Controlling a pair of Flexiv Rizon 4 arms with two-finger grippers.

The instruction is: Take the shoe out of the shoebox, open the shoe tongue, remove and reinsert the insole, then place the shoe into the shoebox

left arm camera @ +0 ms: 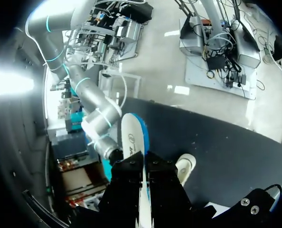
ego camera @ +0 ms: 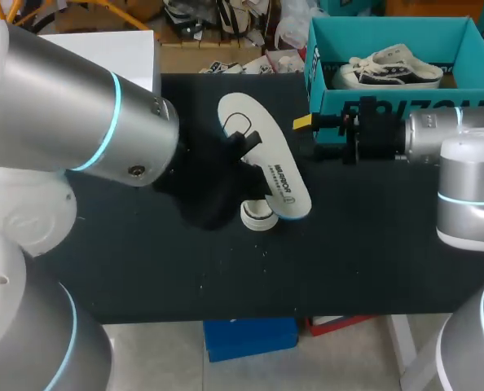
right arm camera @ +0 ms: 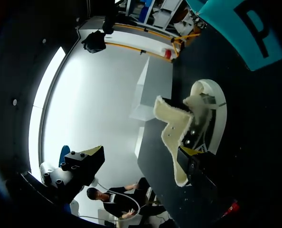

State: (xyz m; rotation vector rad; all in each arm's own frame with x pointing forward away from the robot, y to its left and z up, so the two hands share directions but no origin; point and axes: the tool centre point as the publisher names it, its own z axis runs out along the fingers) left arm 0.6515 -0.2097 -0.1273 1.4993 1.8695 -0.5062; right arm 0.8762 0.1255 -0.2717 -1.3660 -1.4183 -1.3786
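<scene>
Shoe (ego camera: pixel 258 216) and insole: where are they sitting, and what is worrying you?

Going from the left, the left gripper (ego camera: pixel 246 159) is pinching the white insole (ego camera: pixel 268 134) about midway along its length. Its fingers are narrow on it, and it is holding the insole over the middle of the table (ego camera: pixel 144 269). The shoe is lying below, mostly hidden by the arm, with only one end showing from above.

So what is likely going wrong?

The insole is sticking out long on both sides of the pinch. I am judging that it is apt to be swinging or slipping while it is being steered into the opening, and then it is crumpling against the collar. Nothing is pinning the shoe, so a push is probably sliding it across the table.

And the right side?

The right gripper (ego camera: pixel 311 137) is hovering near the shoe, fingers spread wide and gripping nothing. In its own view the tongue (right arm camera: pixel 172 128) is standing open, but if it is flopping back it is blocking the way in. At the table's far right corner the shoebox (ego camera: pixel 332 102) is holding a second shoe (ego camera: pixel 389 69), which is crowding the return.
</scene>
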